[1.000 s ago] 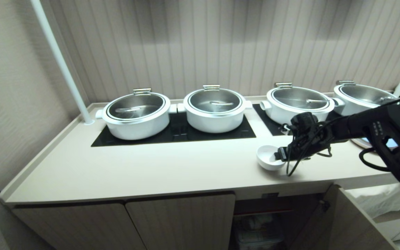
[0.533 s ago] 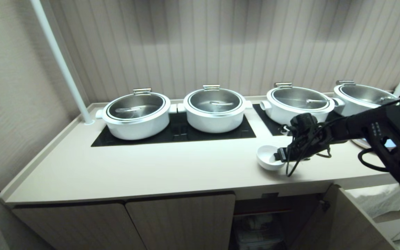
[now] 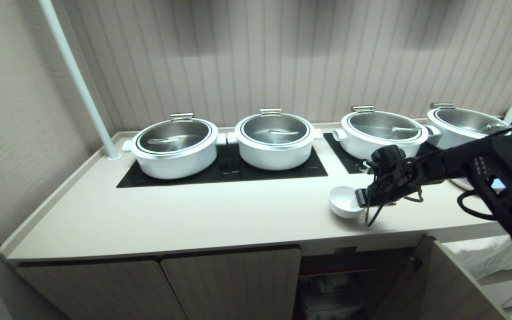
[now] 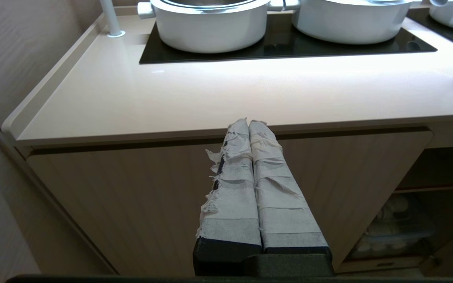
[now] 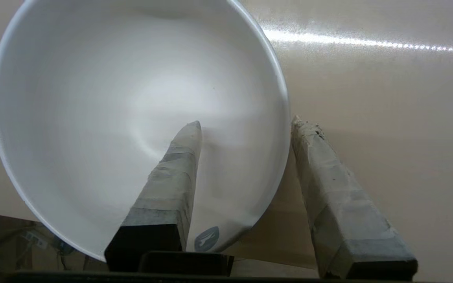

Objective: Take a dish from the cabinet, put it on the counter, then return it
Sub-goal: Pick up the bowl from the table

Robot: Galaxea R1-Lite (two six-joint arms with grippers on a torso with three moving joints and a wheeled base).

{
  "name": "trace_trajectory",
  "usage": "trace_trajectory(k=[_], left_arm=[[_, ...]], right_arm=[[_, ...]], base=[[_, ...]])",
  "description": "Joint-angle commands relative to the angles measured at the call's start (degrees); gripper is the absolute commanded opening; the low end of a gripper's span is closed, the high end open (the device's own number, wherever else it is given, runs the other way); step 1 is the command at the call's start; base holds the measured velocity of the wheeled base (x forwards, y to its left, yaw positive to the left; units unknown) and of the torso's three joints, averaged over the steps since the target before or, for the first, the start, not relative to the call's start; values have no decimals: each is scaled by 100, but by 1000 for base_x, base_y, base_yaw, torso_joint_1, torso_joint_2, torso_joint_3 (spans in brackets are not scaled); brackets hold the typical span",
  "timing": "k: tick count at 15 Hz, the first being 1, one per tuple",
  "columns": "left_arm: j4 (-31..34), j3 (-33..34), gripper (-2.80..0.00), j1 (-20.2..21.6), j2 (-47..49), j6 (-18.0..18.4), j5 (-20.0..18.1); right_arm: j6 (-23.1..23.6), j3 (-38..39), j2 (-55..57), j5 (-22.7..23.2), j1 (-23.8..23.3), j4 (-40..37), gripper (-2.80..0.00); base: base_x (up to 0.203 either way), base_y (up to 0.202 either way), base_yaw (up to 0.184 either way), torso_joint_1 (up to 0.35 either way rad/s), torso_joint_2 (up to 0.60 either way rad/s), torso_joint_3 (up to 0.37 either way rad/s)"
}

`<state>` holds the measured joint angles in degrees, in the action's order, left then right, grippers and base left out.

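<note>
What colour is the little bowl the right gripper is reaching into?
Plain glossy white, no pattern; the bowl shows best in the right wrist view.

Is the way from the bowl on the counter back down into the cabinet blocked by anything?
Nothing visible blocks it. The bowl sits near the counter's front edge, the right gripper straddling its rim, and the cabinet compartment just below stands open, its door swung out to the right. Items already lie on the shelf inside.
</note>
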<state>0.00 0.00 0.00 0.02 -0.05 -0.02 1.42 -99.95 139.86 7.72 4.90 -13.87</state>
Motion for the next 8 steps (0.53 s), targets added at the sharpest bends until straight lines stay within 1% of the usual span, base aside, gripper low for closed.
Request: trace_trajectory(k=[1,2,8], left_arm=[[0,0,-280,2,-2,-3,2],[0,0,-280,0,-2,-3,6],[0,0,-280,0,-2,-3,2]], right_arm=[[-116,2,-3,5,11,92,-280],[-184,11,-3,11,11,156,-280],[-177,11,-12,2,11,165,-280]], base=[[0,0,0,0,0,0],[0,0,0,0,0,0],[0,0,0,0,0,0]])
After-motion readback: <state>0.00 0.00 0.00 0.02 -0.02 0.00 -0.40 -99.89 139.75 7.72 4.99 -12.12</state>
